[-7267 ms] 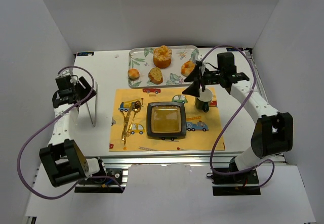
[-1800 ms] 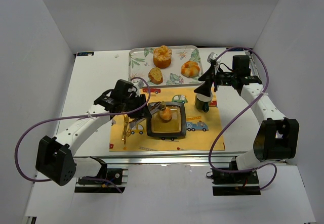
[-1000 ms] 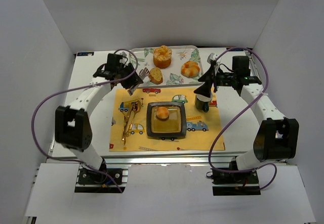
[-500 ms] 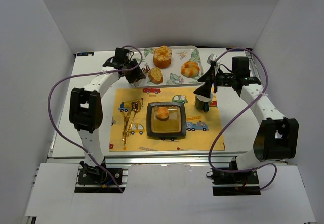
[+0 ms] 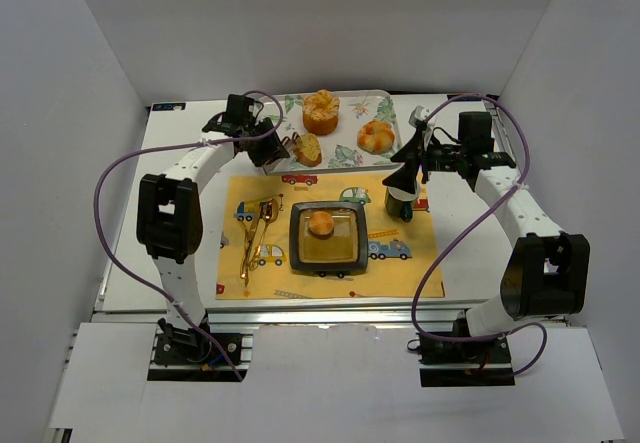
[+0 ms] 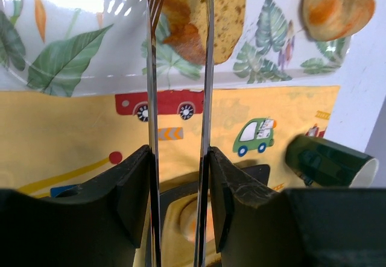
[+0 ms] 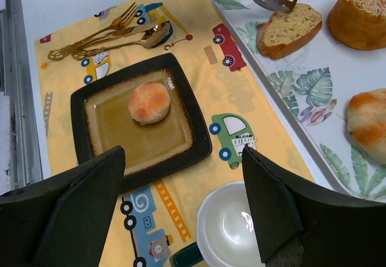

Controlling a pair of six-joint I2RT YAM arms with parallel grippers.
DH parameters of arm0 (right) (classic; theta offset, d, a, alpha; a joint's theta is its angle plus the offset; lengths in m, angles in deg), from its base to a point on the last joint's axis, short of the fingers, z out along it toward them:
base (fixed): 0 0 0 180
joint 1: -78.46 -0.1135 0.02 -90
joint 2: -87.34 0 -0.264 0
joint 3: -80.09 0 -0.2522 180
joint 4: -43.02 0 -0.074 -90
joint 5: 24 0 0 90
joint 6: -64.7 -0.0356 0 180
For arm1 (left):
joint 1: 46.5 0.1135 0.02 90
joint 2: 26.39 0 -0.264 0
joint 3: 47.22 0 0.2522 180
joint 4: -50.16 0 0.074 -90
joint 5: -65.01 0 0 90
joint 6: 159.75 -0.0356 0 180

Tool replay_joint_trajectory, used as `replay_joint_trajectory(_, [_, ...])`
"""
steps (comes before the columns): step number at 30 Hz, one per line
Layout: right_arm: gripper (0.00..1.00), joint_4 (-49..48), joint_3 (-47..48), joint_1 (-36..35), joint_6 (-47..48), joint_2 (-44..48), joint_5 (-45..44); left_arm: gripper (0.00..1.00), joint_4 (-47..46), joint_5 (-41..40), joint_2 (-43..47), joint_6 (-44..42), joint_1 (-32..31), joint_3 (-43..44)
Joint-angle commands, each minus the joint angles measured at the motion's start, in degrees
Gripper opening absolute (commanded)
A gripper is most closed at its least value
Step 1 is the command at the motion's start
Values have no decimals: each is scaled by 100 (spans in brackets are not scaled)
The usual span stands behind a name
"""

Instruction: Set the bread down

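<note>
Hovering over the bread slice (image 5: 307,148), the tongs (image 6: 152,98) have swung back from the plate (image 5: 296,238) to the tray (image 5: 345,153). Under two seconds ago they were at the plate with the small roll (image 5: 321,223). That roll now sits alone near the plate's far edge. In the last half second the left arm has barely shifted.

The slice lies flat on the tray's near left part, well apart from the plate. It has a pale, speckled crumb and a brown crust. From the left wrist the two thin, shiny metal blades run straight out over it, one ending in a forked tip. Whether they touch the bread cannot be told.

The left hand (image 6: 179,164) pinches the tongs between its black fingers, one blade against each pad. The right hand (image 7: 181,158) has not moved, fingers spread wide with nothing between them, hanging above the dark green cup (image 5: 400,203) with its white inside.

Also on the tray, glossy with a green leaf print, are a tall round bun (image 5: 321,111) with a crumbly top and a knotted orange-glazed roll (image 5: 377,135). The plate is square, dark-rimmed, with a glazed amber centre. It rests on a yellow mat (image 5: 400,263) printed with cars and trucks. Gold cutlery (image 5: 255,233) lies left of the plate, and the white table (image 5: 190,193) carries it all.
</note>
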Motion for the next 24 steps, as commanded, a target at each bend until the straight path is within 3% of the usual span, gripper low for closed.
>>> replay_joint_trajectory(1, [83, -126, 36, 20, -76, 70, 158, 51, 355, -22, 32, -301, 23, 162])
replay_joint_trajectory(13, [83, -179, 36, 29, -129, 79, 167, 45, 646, 231, -346, -513, -180, 496])
replay_joint_trajectory(16, [83, -179, 10, 29, -120, 114, 149, 38, 610, 328, -382, -478, -197, 513])
replay_joint_trajectory(24, [83, -144, -43, 37, -85, 176, 149, 1, 576, 390, -233, -408, -180, 540])
